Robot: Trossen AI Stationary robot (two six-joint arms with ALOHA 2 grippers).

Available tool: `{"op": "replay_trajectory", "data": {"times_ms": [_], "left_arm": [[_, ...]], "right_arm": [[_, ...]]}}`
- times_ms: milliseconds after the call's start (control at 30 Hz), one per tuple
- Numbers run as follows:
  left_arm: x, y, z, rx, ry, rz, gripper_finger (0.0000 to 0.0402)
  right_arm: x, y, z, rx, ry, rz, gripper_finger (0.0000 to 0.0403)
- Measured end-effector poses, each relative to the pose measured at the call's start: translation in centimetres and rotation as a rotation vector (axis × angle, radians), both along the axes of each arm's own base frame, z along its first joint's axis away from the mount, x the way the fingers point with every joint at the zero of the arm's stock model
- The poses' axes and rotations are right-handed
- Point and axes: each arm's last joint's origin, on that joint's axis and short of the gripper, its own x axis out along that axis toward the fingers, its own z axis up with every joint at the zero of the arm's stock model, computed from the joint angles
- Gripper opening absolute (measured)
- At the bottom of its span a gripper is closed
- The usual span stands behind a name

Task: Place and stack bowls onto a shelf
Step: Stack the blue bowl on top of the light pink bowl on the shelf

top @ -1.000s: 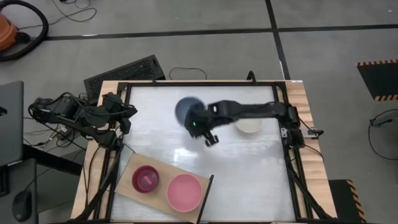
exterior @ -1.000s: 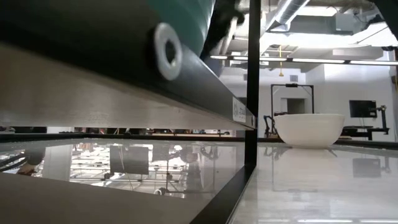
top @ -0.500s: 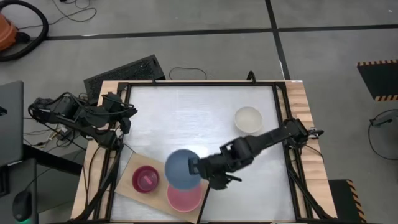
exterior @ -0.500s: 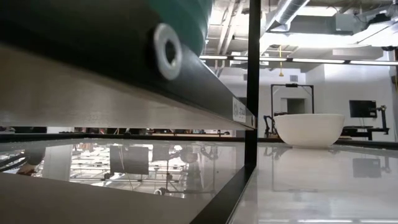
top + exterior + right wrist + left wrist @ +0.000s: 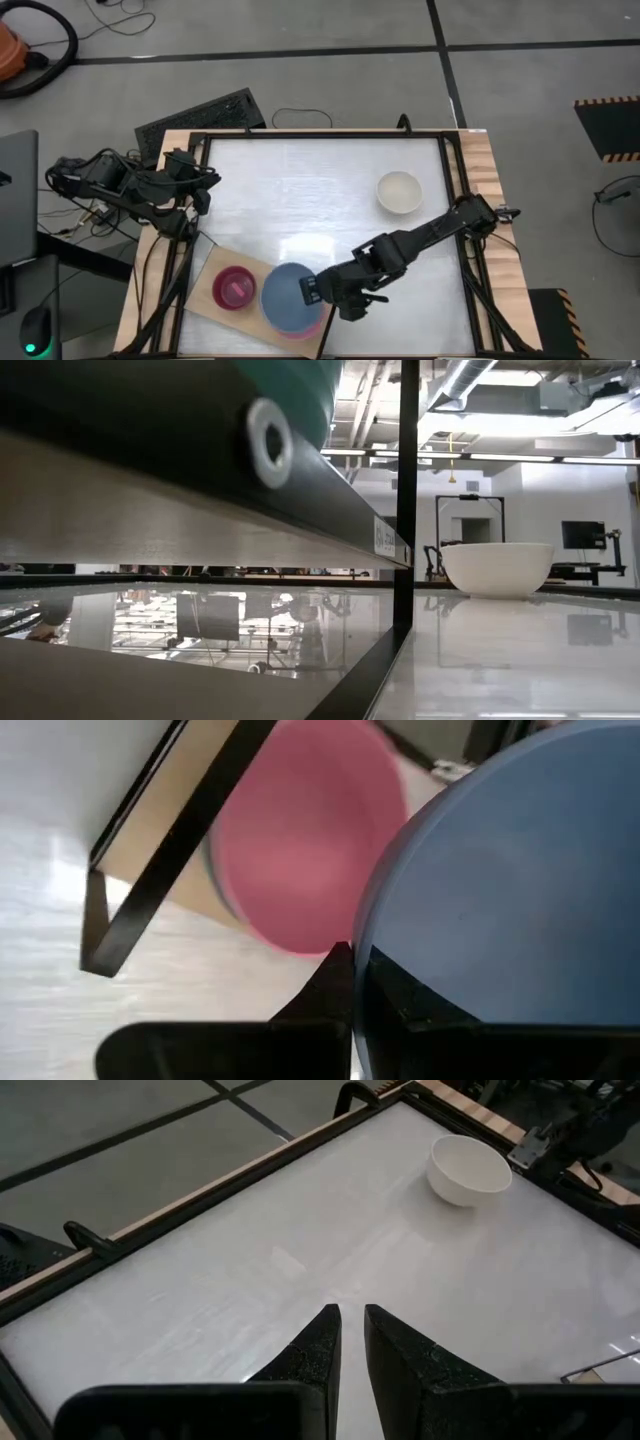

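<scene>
The slate blue bowl hangs open side up over the light pink bowl, which sits on the pale wood shelf at the table's near left. My right gripper is shut on the blue bowl's right rim. Whether the blue bowl touches the pink one, I cannot tell. A magenta bowl stands on the shelf to the left of them. A cream white bowl rests on its base on the tabletop at the far right. My left gripper waits shut at the table's left edge. My right gripper pinches the blue bowl's rim between its two fingers, one finger outside the wall and the other inside. The fingers come slanting down from the table's right. The bowl is roughly level over the pink bowl.
A black frame runs around the white tabletop. A black bar edges the shelf on its right side, beside the pink bowl. In the low view a teal-green curved surface shows above a dark beam. A black speckled panel lies beyond the far left corner.
My right gripper has swung from the table's far middle toward its near edge, rolling its wrist, and has carried the blue bowl with it. The bowl was over the bare tabletop and now is over the pink bowl on the shelf. The move has slowed.
</scene>
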Motion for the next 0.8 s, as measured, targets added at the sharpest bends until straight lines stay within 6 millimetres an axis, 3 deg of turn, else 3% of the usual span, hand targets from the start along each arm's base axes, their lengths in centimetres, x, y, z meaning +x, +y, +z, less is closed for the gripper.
{"op": "replay_trajectory", "data": {"times_ms": [433, 800], "left_arm": [[0.0, 0.0, 0.0, 0.001, 0.005, 0.0, 0.0034], [-0.1, 0.0, -0.1, 0.008, 0.021, 0.001, 0.0034]], "right_arm": [[0.3, -0.5, -2.6, -0.024, 0.096, 0.088, 0.0027], [0.5, -1.1, -2.6, 0.046, 0.127, 0.124, 0.0027]]}}
